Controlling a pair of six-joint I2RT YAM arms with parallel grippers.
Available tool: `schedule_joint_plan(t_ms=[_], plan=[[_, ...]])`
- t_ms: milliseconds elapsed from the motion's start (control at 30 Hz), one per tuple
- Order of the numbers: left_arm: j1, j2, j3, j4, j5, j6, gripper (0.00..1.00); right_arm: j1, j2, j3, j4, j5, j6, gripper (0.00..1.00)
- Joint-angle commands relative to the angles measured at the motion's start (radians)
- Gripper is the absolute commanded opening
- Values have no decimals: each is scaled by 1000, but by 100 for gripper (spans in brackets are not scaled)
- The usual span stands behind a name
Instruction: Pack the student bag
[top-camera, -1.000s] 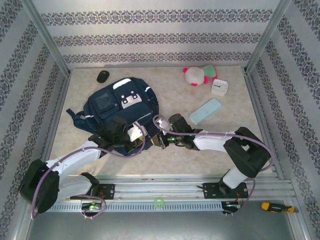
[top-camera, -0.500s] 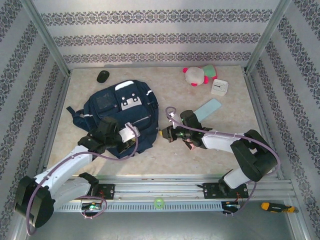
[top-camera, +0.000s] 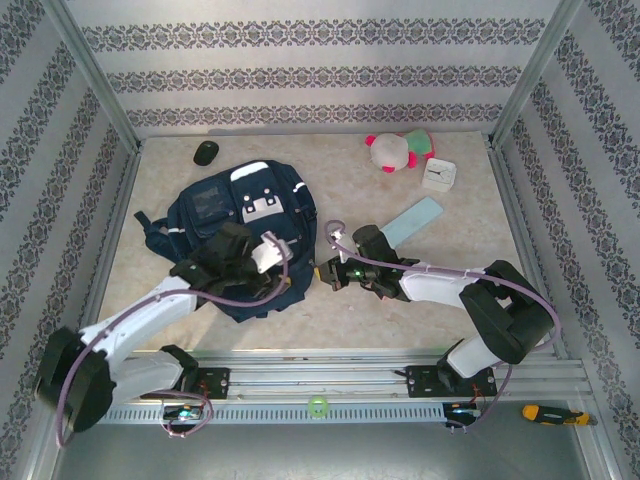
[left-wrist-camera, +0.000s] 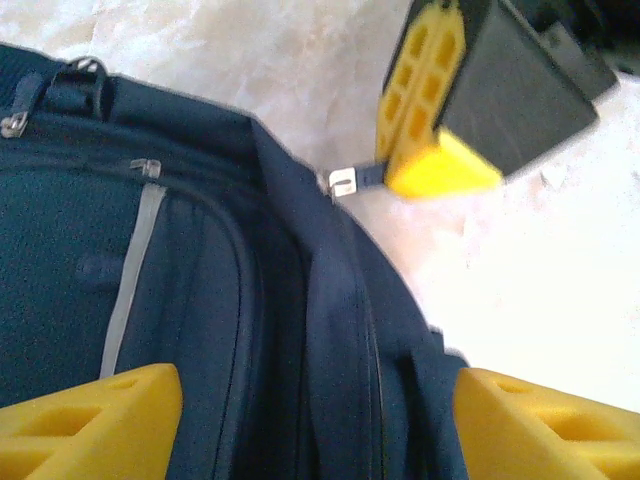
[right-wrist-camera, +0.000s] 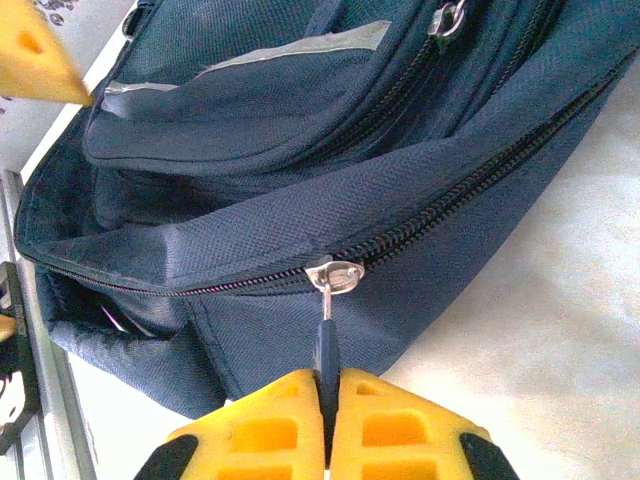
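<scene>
The right gripper is clamped on the dark pull tab of a zipper on the student bag. Its two yellow fingers are pressed together with the tab between them, and the silver slider sits just past their tips on the bag's side seam. The finger bases are cut off by the frame edge. Left of the slider the seam falls into shadow, so whether the zip is parted there is hard to tell.

The left gripper hangs over the bag with its yellow fingers spread wide and nothing between them but navy fabric. Only the finger tops show at the lower corners. Ahead of it and to the right, the other gripper holds the tab taut.

From above, the bag lies flat on the table — the left gripper and its arm cover much of the near part, and the right gripper sits just off the bag's right edge. Beyond the right gripper lie a pale blue case, a white clock and a plush toy. A black mouse lies past the bag's far edge.
</scene>
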Motion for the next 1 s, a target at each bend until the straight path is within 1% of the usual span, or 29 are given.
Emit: schedule_joint_plan(t_ms=[0,133,167,200,267,333,400,433,467,500,567,667,800,967], plan=[[-41,101,68,118,-42,-68,74,15,-29,11,13,-6,14,0],[-55,211,94,155,-78,-66,75,17,-41,8,13,1,18,0],[-54,231,98,154,-86,-66,73,16,-43,7,13,4,18,0],[-54,243,100,148,-93,-59,68,16,-47,5,14,7,18,0],[-55,250,89,144,-117,-56,51,13,-57,-1,14,15,16,0],[-52,232,62,150,-114,-36,36,8,-62,-7,15,24,16,0],[-44,195,33,150,-85,-20,16,-2,-62,-15,17,35,16,0],[-31,172,17,144,-52,-14,9,-12,-62,-20,21,44,18,0],[-15,140,5,128,-3,-1,4,-25,-56,-31,36,56,26,0],[-2,110,-3,104,47,18,1,-37,-49,-45,65,64,41,0],[13,55,-17,50,143,71,0,-50,-29,-55,117,63,61,0],[36,-21,-34,-6,239,111,0,-51,12,-20,125,63,58,0],[74,-105,-56,-46,329,118,0,-50,62,5,173,115,88,0],[106,-194,-76,-63,389,112,0,-72,137,44,208,208,132,0]])
